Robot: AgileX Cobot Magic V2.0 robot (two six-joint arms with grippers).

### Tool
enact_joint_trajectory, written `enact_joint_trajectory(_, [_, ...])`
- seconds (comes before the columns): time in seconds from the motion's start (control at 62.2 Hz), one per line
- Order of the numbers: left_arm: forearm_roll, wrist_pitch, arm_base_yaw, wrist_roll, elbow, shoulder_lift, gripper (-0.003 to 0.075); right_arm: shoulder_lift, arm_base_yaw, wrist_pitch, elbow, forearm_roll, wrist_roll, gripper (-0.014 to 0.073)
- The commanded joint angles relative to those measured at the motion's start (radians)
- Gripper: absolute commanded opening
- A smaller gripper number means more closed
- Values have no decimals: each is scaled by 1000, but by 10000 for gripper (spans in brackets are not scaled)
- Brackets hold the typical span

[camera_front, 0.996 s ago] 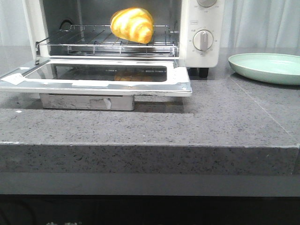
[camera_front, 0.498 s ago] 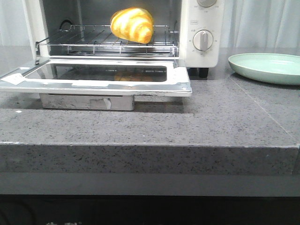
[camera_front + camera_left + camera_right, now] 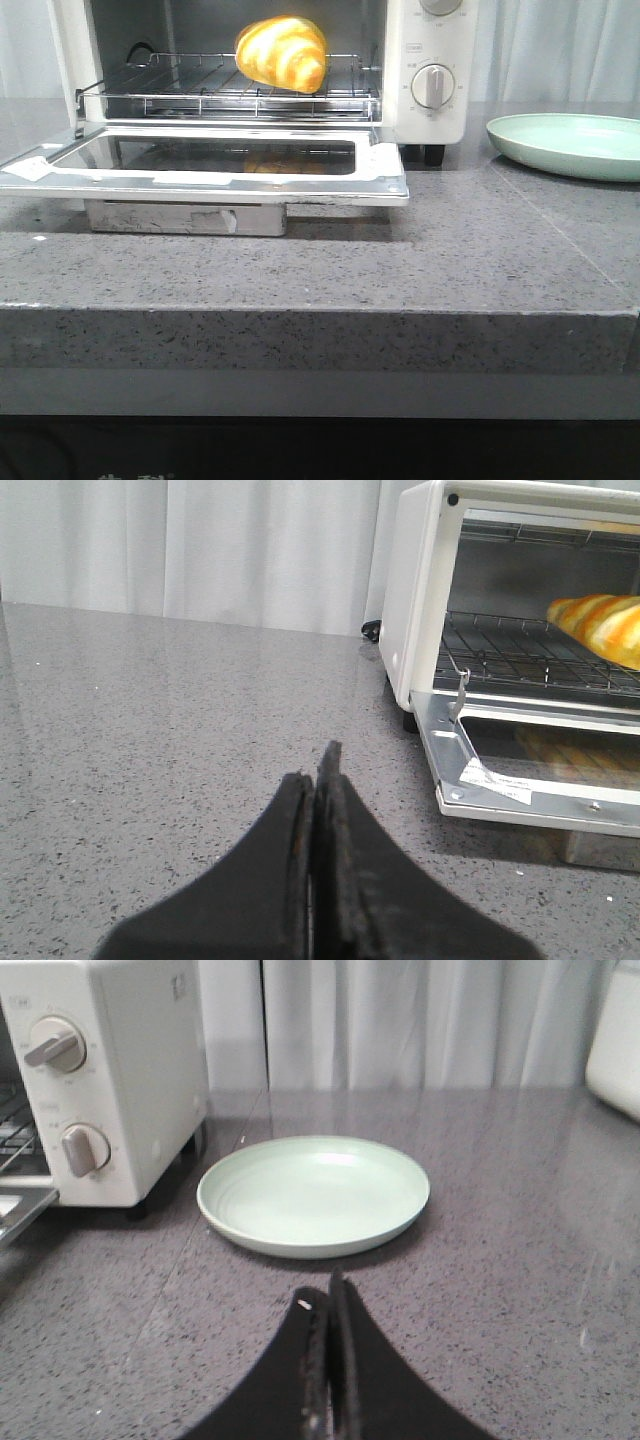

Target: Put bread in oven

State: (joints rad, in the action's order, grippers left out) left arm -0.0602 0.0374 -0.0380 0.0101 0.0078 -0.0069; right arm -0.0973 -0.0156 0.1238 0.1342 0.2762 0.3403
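Observation:
The bread (image 3: 283, 52), a glossy golden-yellow roll with orange-brown stripes, lies on the wire rack (image 3: 230, 90) inside the white oven (image 3: 430, 60). The oven's glass door (image 3: 210, 160) hangs open and flat. The bread also shows in the left wrist view (image 3: 600, 625). My left gripper (image 3: 318, 780) is shut and empty, low over the counter to the left of the oven. My right gripper (image 3: 325, 1305) is shut and empty, just in front of the green plate (image 3: 313, 1193). Neither gripper shows in the front view.
An empty pale green plate (image 3: 565, 143) sits to the right of the oven. The oven's dials (image 3: 433, 85) face forward. A white appliance edge (image 3: 615, 1040) stands at the far right. The grey stone counter (image 3: 480, 260) ends in a front edge.

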Motion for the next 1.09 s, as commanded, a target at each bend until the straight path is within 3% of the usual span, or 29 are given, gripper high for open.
enact_joint_trajectory(0.0, [-9, -81, -1, 4, 23, -21, -18, 63, 39, -201, -64, 11, -7, -68])
enact_joint_trajectory(0.129, [-9, -81, -1, 4, 23, -21, -18, 127, 54, -292, -167, 11, -7, -68])
enact_joint_trajectory(0.723, [-9, -81, -1, 4, 23, -20, -18, 128, 56, -262, -164, -5, 11, -68])
enact_joint_trajectory(0.803, [-9, -81, -1, 4, 23, -20, -18, 128, 54, -240, -164, -133, -69, -68])
enact_joint_trajectory(0.916, [-9, -81, -1, 4, 23, -20, -18, 128, 52, -213, -164, -337, -318, -68])
enact_joint_trajectory(1.076, [-9, -81, -1, 4, 23, -20, -18, 129, 52, -207, -164, -375, -392, -68])
